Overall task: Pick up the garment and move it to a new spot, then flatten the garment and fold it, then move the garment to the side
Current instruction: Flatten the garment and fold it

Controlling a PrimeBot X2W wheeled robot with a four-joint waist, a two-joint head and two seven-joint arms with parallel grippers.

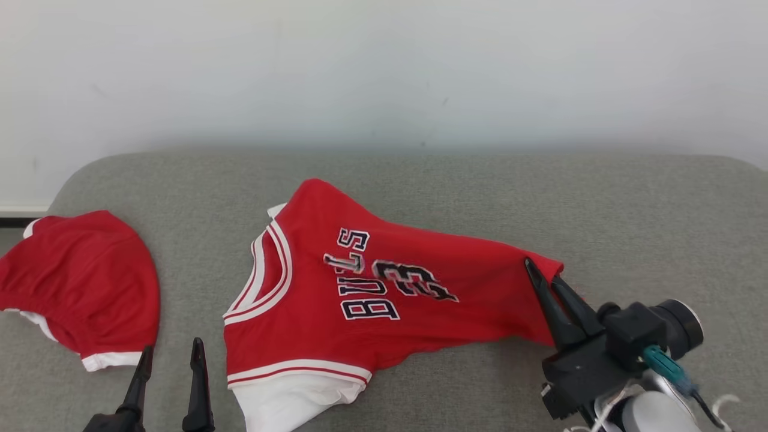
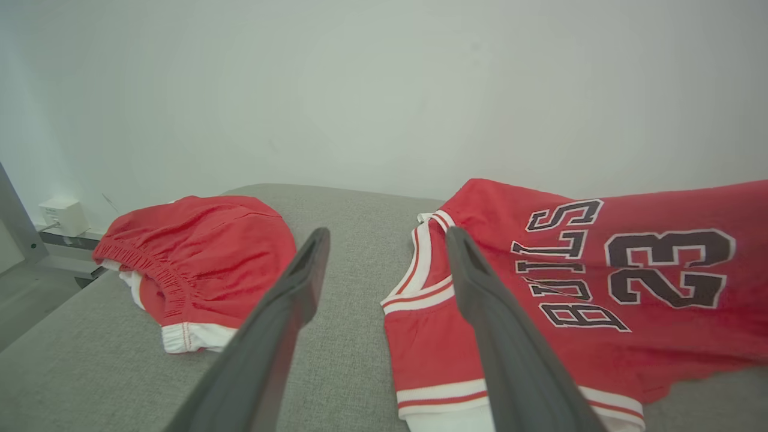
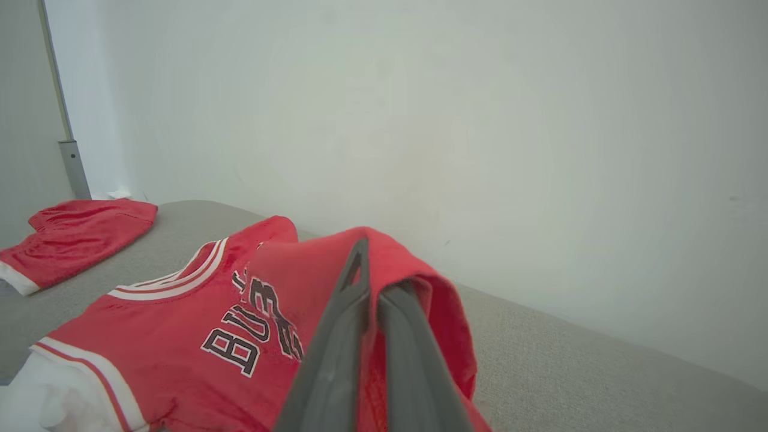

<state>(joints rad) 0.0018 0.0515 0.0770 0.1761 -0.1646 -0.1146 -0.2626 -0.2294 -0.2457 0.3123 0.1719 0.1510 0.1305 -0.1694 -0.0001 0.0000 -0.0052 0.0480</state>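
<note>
Where the pale wall [image 1: 384, 72] ends, a grey fabric-covered worktop [image 1: 630, 216] with rounded corners spreads across the head view. On its middle lies the garment, a red jersey [image 1: 480, 288] with white-and-red trim, dark "BULLS" lettering and the number 23; its neckline faces the robot's left, and a white layer shows under the near hem. Most of it rests on the worktop in loose wrinkles, but its right-hand end is drawn up into a ridge.

A second red piece, a pair of shorts [image 1: 84, 282] with a gathered waistband and white hem, sits at the worktop's left end, well apart from the jersey.

At the jersey's right end, the right pincer [image 1: 542, 271] is closed on the cloth: its wrist view shows the two dark fingers [image 3: 360, 288] pressed together with red fabric folded over them. The left pincer [image 1: 172, 346] hovers at the near edge between shorts and jersey, fingers spread, holding nothing.

A small white box [image 2: 63, 216] is fixed low on the wall beyond the shorts.
</note>
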